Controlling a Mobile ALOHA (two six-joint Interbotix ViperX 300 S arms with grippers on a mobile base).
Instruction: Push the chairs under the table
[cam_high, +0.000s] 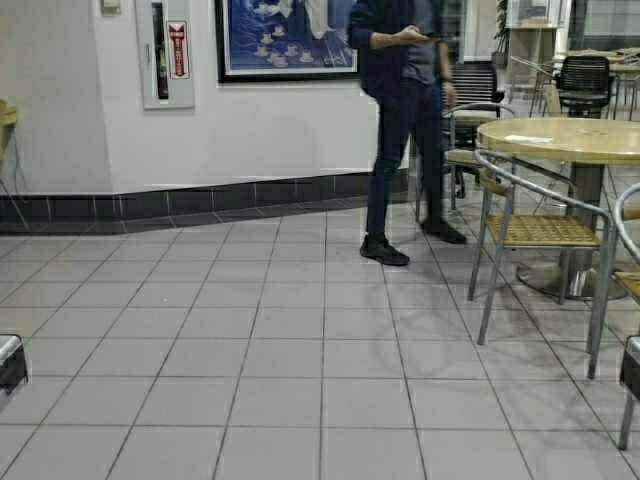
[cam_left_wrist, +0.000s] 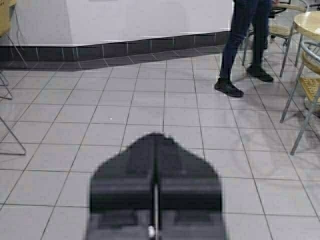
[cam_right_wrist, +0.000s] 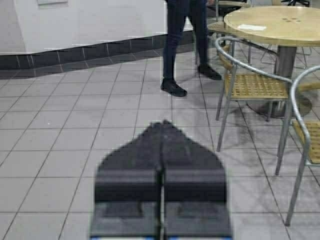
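Glossy pale floor tiles (cam_high: 250, 360), grey metal-tube armchair (cam_high: 540, 232) with woven seat, smooth wooden round table (cam_high: 570, 138).

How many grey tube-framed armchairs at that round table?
3 armchairs: one at the round pale table's near left, one cut off at right edge, one behind, by the person. More may be hidden.

Person (cam_high: 405, 130), dark clothing, standing: ahead of the right gripper (cam_right_wrist: 161, 131), well apart
Round pale table (cam_high: 590, 140), metal pedestal: ahead, to its right
Grey tube-framed armchairs (cam_high: 545, 230), woven seats: around that table
Framed blue picture (cam_high: 285, 40), fire-extinguisher cabinet (cam_high: 165, 50): far wall
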